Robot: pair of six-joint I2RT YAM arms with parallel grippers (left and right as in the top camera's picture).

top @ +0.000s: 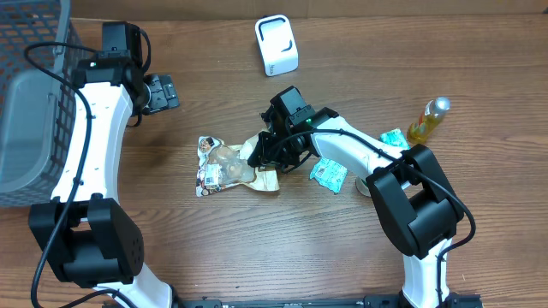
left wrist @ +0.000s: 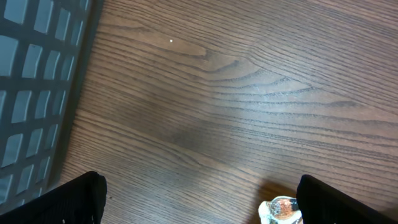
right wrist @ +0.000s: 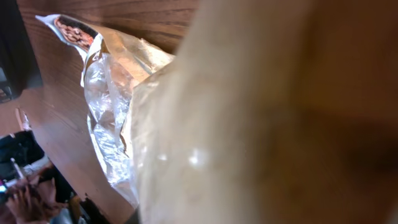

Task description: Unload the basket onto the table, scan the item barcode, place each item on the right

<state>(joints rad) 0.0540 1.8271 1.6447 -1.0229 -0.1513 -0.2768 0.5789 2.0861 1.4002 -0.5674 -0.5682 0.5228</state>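
Observation:
The item is a crinkled snack bag (top: 224, 164), clear plastic with a printed end, lying mid-table. My right gripper (top: 265, 152) is down on the bag's right end and appears shut on it. In the right wrist view the bag (right wrist: 118, 93) fills the frame, blurred and very close, hiding the fingers. My left gripper (top: 161, 91) hovers open over bare wood at the upper left, apart from the bag. Its wrist view shows the left gripper (left wrist: 211, 208) with jaws wide and a corner of the bag (left wrist: 281, 210) beside the right finger. A white boxy device (top: 276, 45) stands at the back.
A grey plastic basket (top: 30, 94) fills the left edge, and its mesh wall (left wrist: 34, 93) is close to my left gripper. A yellow bottle (top: 428, 120) and teal packets (top: 328, 174) lie to the right, near the right forearm.

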